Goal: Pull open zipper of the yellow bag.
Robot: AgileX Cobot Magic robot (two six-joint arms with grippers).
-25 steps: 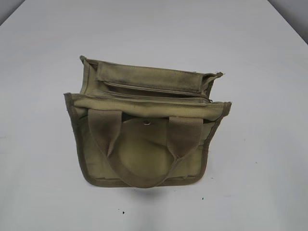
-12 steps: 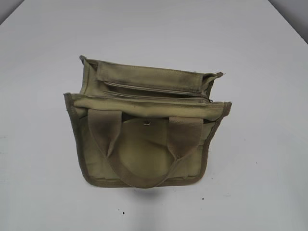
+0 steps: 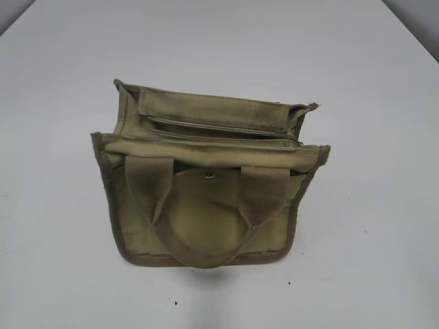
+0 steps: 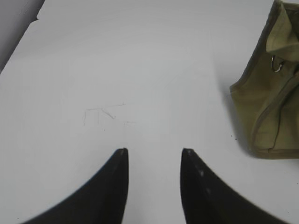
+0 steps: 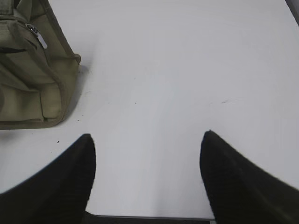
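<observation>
The yellow bag (image 3: pixel 206 219), an olive-khaki canvas tote with two webbing handles, stands upright in the middle of the white table. Its zipper (image 3: pixel 219 139) runs across the top. The silver pull tab (image 5: pixel 39 37) sits at the bag's right end. No gripper shows in the exterior view. In the left wrist view my left gripper (image 4: pixel 154 151) is open over bare table, with the bag (image 4: pixel 271 116) off to its right. My right gripper (image 5: pixel 147 135) is wide open with nothing between its fingers, and the bag (image 5: pixel 28 79) lies to its upper left.
A round metal snap (image 3: pixel 209 174) sits on the bag's front between the handles, and a metal ring (image 4: pixel 276 65) hangs at its left end. The white table (image 3: pixel 370 82) spreads around the bag. Its near edge (image 5: pixel 149 217) runs just under the right gripper.
</observation>
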